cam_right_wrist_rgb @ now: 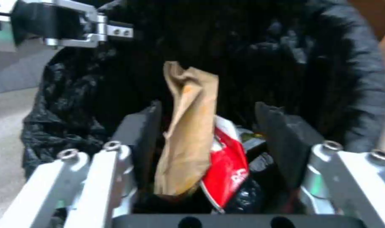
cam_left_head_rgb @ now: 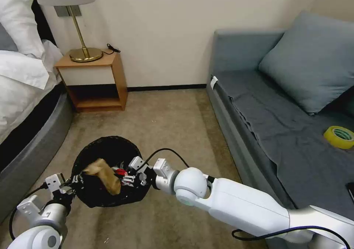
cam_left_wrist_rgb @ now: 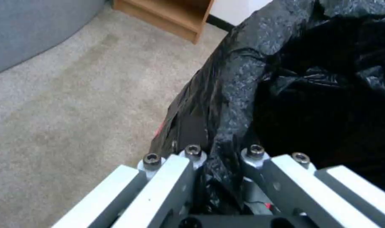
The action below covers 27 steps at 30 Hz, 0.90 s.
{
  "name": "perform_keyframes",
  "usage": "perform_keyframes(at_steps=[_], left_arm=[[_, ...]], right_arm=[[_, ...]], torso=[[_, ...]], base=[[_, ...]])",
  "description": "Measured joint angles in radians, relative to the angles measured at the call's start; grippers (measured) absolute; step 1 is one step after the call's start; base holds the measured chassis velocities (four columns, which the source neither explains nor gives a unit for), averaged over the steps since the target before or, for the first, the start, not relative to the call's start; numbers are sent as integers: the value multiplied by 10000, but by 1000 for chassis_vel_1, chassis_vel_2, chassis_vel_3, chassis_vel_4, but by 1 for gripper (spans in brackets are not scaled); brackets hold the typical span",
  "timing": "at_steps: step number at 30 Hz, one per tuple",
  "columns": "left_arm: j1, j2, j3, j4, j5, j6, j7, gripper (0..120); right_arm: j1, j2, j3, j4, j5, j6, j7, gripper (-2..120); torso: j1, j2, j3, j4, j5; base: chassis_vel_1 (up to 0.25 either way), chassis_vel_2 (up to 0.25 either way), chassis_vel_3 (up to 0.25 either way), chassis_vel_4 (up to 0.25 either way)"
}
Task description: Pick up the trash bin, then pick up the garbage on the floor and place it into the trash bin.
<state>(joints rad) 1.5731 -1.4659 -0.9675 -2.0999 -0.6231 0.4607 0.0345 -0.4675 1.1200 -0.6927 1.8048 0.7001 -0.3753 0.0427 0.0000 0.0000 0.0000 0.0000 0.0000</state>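
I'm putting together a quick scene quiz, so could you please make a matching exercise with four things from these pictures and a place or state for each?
Things:
1. trash bin
2. tan crumpled paper
3. yellow tape roll
4. lamp

Places or states:
A. on the sofa
B. on the nightstand
C. rim clamped by the left gripper
D. between the open fingers of the right gripper

Pairs: 1-C, 2-D, 3-A, 4-B

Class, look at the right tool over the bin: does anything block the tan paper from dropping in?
Nothing visible does. The right tool is open over the trash bin, the tan paper already inside its mouth beside a red-white packet. The left tool grips the bin's rim.
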Motion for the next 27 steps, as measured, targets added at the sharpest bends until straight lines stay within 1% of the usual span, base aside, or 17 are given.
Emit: perform_keyframes(at_steps=[2, 3, 5, 7, 8, 10, 14, 15, 16, 17, 18, 20, 22, 24, 25, 26, 27], left_arm=[[14, 0, -20, 0, -16, 1, -8, 4], [14, 0, -20, 0, -16, 1, -8, 4], [31, 1, -48, 10, -81, 1, -24, 4], [37, 1, -56, 18, -110, 1, -34, 4], [42, 2, -60, 25, -132, 0, -40, 4], [55, 1, -67, 47, -220, 6, -67, 4], [66, -11, -74, 81, -423, 85, -168, 4], [70, -33, -81, 139, -567, 137, -242, 4], [70, -33, -81, 139, -567, 137, -242, 4], [75, -58, -85, 205, -669, 172, -307, 4], [84, -86, -88, 274, -758, 200, -375, 4], [118, -202, -85, 529, -976, 216, -515, 4], [114, -228, -71, 593, -1021, 216, -555, 4], [79, -294, 4, 808, -1167, 216, -659, 4], [43, -339, 77, 968, -1266, 213, -717, 4], [43, -339, 77, 968, -1266, 213, -717, 4], [20, -354, 128, 1077, -1344, 193, -745, 4]], right_arm=[[-62, -27, 188, 98, -2, -22, 126, 70], [-62, -27, 188, 98, -2, -22, 126, 70], [-151, -110, 457, 252, -45, -24, 342, 80], [-184, -170, 547, 317, -84, -24, 445, 83], [-198, -207, 594, 351, -110, -24, 493, 90], [-254, -393, 799, 487, -234, -24, 621, 98], [-394, -761, 1201, 688, -633, 25, 692, 100], [-583, -1113, 1605, 856, -1042, 165, 705, 100], [-583, -1113, 1605, 856, -1042, 165, 705, 100], [-755, -1347, 1926, 997, -1297, 259, 742, 100], [-973, -1581, 2337, 1178, -1562, 366, 833, 100], [-1989, -2203, 3667, 1883, -2410, 751, 1356, 100], [-2284, -2303, 3960, 2062, -2605, 797, 1516, 100], [-3338, -2540, 4825, 2507, -3304, 1037, 1882, 100], [-4248, -2603, 5716, 2830, -3736, 1239, 2100, 100], [-4248, -2603, 5716, 2830, -3736, 1239, 2100, 100], [-4788, -2570, 6285, 3006, -3810, 1268, 2196, 100]], torso=[[0, 0, 0, 0, 0], [0, 0, 0, 0, 0], [0, 0, 0, 2, 1], [0, 0, 0, 2, 2], [-1, 0, 0, 2, 2], [0, 0, 0, 2, 1], [0, 0, 0, 2, 2], [0, 0, 0, -1, 2], [0, 0, 0, -1, 2], [0, 0, 0, -1, 2], [0, 0, 0, -1, 2], [0, 0, 0, 1, 3], [0, 0, 0, 0, 2], [0, 0, 0, -2, 3], [-1, 1, 0, -1, 2], [-1, 1, 0, -1, 2], [0, 0, 0, -1, 2]], base=[[0, 0, 0, 0], [0, 0, 0, 0], [0, 0, 0, 0], [0, 0, 0, 0], [0, 0, 0, 0], [0, 0, 0, 0], [0, 0, 0, 0], [0, 0, 0, 0], [0, 0, 0, 0], [0, 0, 0, 0], [0, 0, 0, 0], [0, 0, 0, 0], [0, 0, 0, 0], [0, 0, 0, 0], [0, 0, 0, 0], [0, 0, 0, 0], [0, 0, 0, 0]])
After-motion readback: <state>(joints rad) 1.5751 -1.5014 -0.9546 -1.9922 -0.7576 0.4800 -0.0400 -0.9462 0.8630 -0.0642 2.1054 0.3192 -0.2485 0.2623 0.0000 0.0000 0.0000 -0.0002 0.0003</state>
